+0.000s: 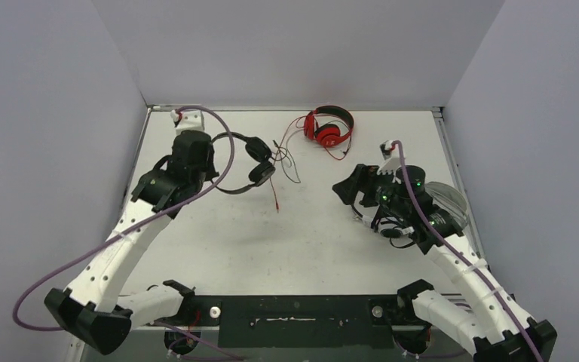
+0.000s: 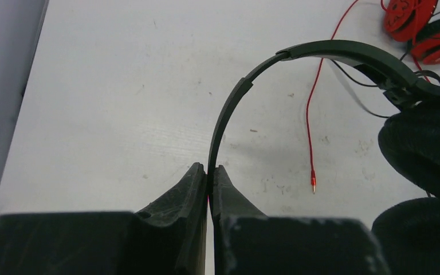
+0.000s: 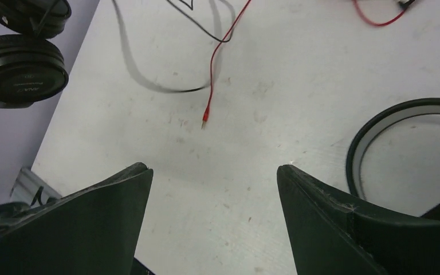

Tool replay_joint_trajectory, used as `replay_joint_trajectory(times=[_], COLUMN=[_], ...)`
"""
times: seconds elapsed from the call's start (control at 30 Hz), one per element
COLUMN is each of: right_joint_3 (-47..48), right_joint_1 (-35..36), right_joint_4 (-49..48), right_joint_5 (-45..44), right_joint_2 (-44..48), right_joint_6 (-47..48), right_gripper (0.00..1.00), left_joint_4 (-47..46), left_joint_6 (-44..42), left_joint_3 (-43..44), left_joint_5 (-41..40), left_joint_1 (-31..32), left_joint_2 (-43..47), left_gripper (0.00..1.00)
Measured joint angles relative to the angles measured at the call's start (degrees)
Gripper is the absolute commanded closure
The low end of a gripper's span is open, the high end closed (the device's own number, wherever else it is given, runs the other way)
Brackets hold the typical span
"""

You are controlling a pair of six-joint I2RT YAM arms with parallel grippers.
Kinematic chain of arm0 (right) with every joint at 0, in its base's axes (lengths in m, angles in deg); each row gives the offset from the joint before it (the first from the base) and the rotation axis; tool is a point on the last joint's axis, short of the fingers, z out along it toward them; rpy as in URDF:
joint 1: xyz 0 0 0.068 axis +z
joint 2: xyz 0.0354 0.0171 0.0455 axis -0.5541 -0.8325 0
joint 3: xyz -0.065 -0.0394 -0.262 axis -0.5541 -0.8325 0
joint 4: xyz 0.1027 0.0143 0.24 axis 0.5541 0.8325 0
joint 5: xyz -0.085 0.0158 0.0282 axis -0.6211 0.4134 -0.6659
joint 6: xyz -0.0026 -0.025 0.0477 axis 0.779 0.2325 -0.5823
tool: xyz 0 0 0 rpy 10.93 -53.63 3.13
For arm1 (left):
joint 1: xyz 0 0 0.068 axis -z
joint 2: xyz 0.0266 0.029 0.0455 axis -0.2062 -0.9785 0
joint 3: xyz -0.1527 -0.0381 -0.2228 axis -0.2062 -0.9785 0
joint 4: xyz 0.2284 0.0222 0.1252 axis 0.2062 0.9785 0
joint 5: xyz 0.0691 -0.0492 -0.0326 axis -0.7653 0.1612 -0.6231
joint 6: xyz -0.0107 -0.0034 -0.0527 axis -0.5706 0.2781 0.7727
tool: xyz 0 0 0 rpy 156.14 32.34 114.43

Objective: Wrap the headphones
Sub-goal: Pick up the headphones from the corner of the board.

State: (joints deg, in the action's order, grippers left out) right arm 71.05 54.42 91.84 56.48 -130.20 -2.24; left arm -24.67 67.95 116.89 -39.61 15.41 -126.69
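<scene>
Between grey walls [image 1: 294, 45], on scuffed white table [image 1: 309, 241]: black headphones [image 1: 262, 173], red headphones [image 1: 327, 134].

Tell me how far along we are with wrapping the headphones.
Done: nothing looks wrapped. The red headphones lie at the far edge, and their red cable trails loose over the table. In hand: the left tool is shut on the headband of the black headphones. The right tool is open and empty. Left: winding the cables. The white-and-black headband beside the right tool is untouched.
</scene>
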Motion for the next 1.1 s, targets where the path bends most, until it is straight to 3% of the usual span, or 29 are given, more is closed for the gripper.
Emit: replay_joint_trajectory(times=[0.2, 0.43, 0.73, 0.97, 1.1], right_joint_3=[-0.6, -2.1, -7.9, -7.2, -7.3], right_joint_1=[15.5, 28.1, 32.0, 32.5, 32.5], right_joint_4=[-2.2, -10.7, -24.9, -26.1, -24.5], right_joint_5=[-2.7, -6.7, -1.8, -1.2, -0.3], right_joint_2=[-6.8, -8.5, -8.4, -2.8, 2.7], right_joint_6=[0.8, 4.9, 11.0, 10.8, 10.5], right_gripper=[0.18, 0.18, 0.17, 0.01, 0.00], left_joint_4=[3.0, 8.7, 14.2, 14.3, 13.6], left_joint_6=[-3.1, -5.5, -4.8, -1.4, 0.1], left_joint_3=[-8.1, -5.9, 1.4, -6.0, -11.8], left_joint_5=[5.5, 8.1, 16.6, 22.9, 24.4], left_joint_1=[0.0, 0.0, 0.0, 0.0, 0.0], left_joint_2=[12.8, 18.1, 22.7, 27.7, 28.3], left_gripper=[1.00, 1.00, 1.00, 1.00, 1.00])
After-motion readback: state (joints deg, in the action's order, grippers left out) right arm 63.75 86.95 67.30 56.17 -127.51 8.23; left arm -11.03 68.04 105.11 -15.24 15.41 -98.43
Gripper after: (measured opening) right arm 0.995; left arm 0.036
